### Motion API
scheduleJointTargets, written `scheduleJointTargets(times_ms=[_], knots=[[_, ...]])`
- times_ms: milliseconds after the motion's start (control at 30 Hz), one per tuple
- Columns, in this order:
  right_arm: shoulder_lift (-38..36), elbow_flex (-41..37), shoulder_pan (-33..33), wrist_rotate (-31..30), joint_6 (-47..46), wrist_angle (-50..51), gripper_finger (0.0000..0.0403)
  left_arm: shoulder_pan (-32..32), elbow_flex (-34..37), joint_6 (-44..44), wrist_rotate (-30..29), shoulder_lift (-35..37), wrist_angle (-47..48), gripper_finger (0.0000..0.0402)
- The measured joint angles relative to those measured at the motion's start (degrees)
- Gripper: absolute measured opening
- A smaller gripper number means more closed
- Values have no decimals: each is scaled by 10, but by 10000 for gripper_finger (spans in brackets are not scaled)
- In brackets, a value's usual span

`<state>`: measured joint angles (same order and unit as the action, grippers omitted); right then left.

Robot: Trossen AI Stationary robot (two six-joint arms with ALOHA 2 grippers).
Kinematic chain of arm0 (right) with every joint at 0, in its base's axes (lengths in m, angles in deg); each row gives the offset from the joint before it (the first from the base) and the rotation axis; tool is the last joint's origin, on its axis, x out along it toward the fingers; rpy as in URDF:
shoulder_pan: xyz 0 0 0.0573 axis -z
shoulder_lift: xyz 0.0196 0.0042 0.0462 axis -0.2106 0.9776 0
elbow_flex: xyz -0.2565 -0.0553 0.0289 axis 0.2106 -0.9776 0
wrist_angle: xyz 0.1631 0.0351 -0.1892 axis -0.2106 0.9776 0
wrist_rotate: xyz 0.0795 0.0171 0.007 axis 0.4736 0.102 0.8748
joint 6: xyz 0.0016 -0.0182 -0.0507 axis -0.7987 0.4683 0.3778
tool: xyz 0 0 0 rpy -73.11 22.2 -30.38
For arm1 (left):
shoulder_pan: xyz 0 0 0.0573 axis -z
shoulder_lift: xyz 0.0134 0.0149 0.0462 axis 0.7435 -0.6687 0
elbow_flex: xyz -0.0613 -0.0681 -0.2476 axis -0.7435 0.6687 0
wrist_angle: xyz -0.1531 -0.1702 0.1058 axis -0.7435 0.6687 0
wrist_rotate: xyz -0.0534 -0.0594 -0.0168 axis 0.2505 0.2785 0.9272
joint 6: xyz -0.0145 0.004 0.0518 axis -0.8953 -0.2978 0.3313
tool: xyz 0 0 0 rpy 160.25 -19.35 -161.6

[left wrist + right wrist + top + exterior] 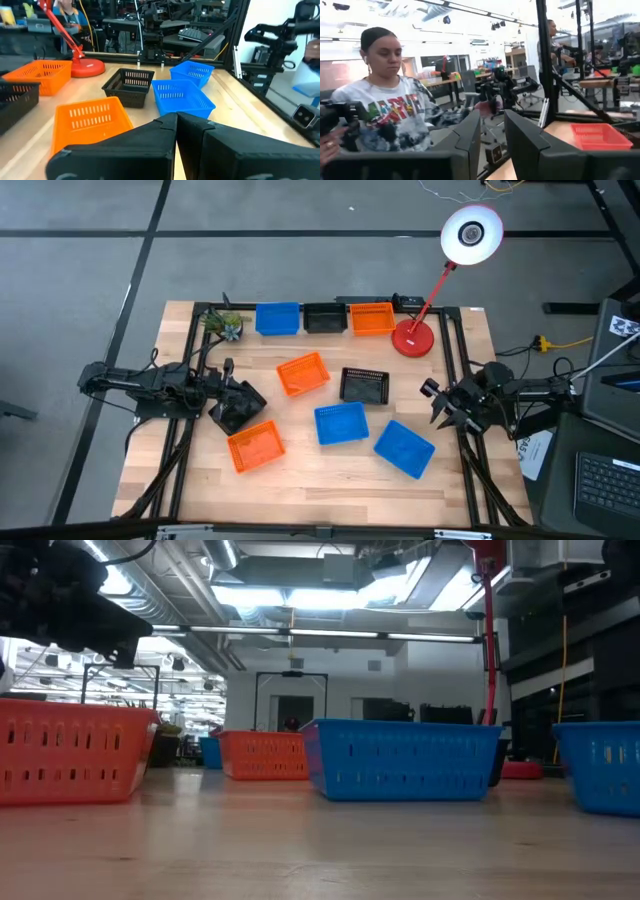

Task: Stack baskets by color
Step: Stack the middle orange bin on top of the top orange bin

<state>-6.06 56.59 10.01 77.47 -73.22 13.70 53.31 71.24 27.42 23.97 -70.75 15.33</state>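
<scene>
Nine unstacked baskets [303, 373] lie upright on the table: three blue, three orange, three black.

A light wooden table [330, 480] is seen, framed by black rails. Along its far edge are set a small green plant [224, 325], a blue basket [277, 318], a black basket [324, 317], an orange basket [372, 318] and a red lamp [414, 337]. Scattered nearer are found two orange baskets [303, 374] [256, 446], two black mesh baskets [364, 385] and two blue baskets [341, 423] [404, 448].
</scene>
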Motion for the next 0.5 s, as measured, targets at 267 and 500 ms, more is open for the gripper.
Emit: scheduleJointTargets(times_ms=[267, 500], knots=[[0, 0, -38, -125, 50, -30, 88, 0, 0, -9, -1, 0, -121, 1], [14, 0, -98, -197, 78, -60, 88, 0, 0, 24, -2, 0, -231, 1]])
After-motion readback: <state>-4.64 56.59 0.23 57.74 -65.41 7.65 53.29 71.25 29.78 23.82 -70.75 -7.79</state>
